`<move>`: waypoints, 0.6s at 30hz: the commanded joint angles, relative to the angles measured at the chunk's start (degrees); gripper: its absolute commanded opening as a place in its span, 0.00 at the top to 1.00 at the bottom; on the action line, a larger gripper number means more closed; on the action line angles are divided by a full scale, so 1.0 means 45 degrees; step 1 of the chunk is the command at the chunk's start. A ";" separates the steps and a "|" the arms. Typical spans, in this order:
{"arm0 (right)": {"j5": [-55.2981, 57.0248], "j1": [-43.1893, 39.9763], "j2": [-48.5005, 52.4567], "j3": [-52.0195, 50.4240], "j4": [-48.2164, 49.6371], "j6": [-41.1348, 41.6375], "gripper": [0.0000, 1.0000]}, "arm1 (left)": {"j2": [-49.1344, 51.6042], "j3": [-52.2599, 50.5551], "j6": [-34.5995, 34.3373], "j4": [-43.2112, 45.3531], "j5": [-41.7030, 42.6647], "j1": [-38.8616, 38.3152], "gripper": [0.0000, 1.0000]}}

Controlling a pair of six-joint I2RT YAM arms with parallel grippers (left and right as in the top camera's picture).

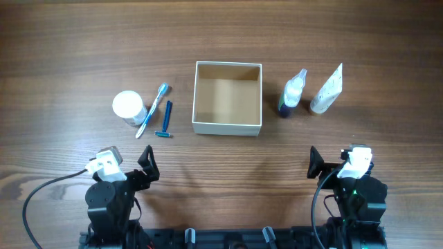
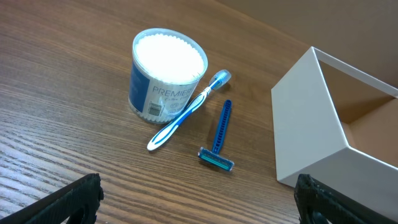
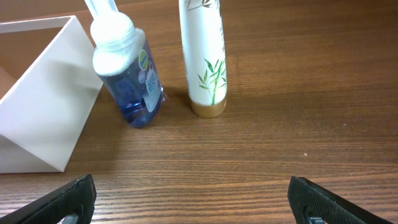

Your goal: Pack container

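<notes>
The container (image 1: 228, 98) stands open on the table (image 1: 69, 41). The left pincer (image 1: 147, 164) and right pincer (image 1: 315, 164) both hover spread wide, pinching nothing.

Expect bright, even, diffuse light from above across the brown wood-grain bench (image 1: 83, 41). Shadows are soft and short; you see a faint one at the base of the square white-walled box with tan cardboard inside (image 1: 227, 126). Both wrist views are sharp at centre. The dark fingers (image 2: 68, 202) of the left tool (image 2: 198, 183) and right tool (image 3: 191, 183) render slightly soft at the lower corners.
</notes>
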 commanded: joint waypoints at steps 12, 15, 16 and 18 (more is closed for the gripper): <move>-0.0126 0.0068 -0.0102 -0.0010 0.0185 0.0063 0.00 | -0.0117 -0.0102 0.0019 0.0058 0.0102 0.0049 0.00; -0.0126 0.0068 -0.0102 -0.0010 0.0359 0.0063 0.00 | -0.0117 -0.0102 0.0019 0.0058 0.0102 0.0049 0.00; -0.0126 0.0068 -0.0102 -0.0010 0.0554 0.0194 0.00 | -0.0117 -0.0102 0.0019 0.0058 0.0102 0.0049 0.00; -0.0136 0.0068 -0.0102 -0.0010 0.0986 0.1549 0.00 | -0.0117 -0.0102 0.0019 0.0058 0.0102 0.0049 0.00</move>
